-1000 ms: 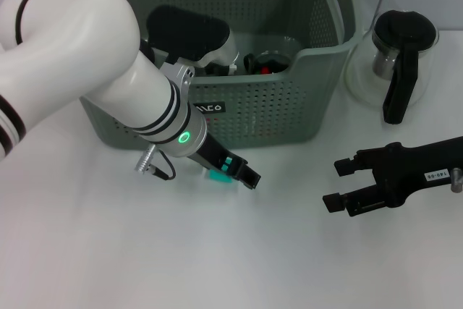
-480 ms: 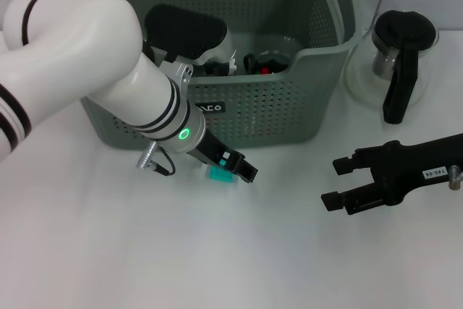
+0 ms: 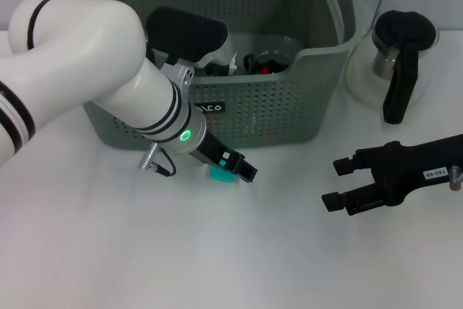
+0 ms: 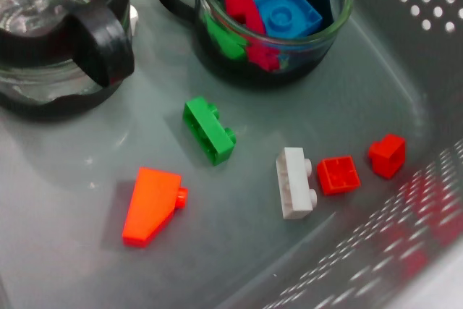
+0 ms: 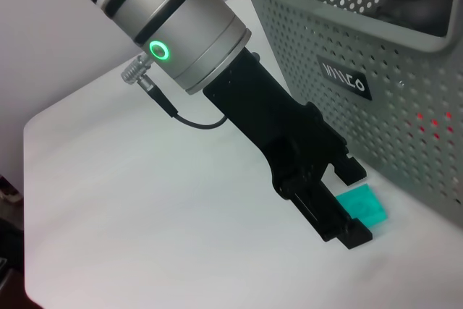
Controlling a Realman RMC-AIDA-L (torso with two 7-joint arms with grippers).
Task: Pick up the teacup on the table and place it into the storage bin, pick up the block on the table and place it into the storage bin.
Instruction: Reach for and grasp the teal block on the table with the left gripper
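Teal block (image 3: 219,174) lies flat on the table at my six o'clock from the grey-green perforated storage bin (image 3: 289,110), between my left fingers.

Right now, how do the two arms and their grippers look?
The left arm is glossy white with black rings, a silver wrist with a green ring light, a thin black cable and a black left gripper. The right gripper is all black, with a white label.
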